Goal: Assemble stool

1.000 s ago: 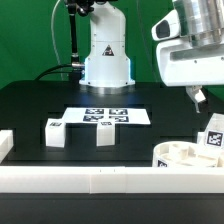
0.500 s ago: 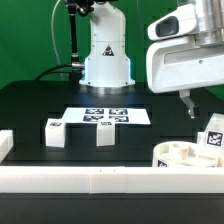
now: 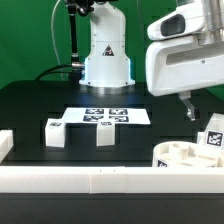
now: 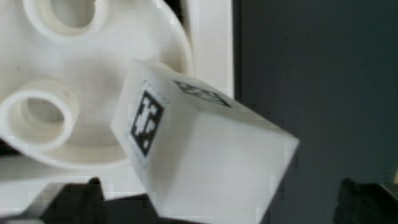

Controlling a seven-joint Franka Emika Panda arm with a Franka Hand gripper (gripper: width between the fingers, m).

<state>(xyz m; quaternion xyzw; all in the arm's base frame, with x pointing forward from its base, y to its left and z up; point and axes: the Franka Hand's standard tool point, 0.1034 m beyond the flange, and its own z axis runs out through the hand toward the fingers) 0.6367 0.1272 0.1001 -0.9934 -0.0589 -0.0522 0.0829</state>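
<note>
The white round seat disc (image 3: 180, 157) lies at the exterior view's right front, against the rail. One tagged white leg (image 3: 213, 135) stands on its far right side. Two more legs (image 3: 55, 132) (image 3: 105, 130) stand on the black table at the left and middle. My gripper (image 3: 190, 108) hangs open and empty above the leg on the seat. In the wrist view the leg (image 4: 205, 150) lies between my spread fingertips (image 4: 68, 203), with the seat's sockets (image 4: 89, 60) behind it. My gripper (image 4: 221, 205) touches nothing.
The marker board (image 3: 105, 116) lies flat in the middle of the table, behind the two loose legs. The long white rail wall (image 3: 100, 180) runs along the front edge. The robot base (image 3: 106, 55) stands at the back.
My gripper has turned in place, then held still. The legs and the seat have not moved.
</note>
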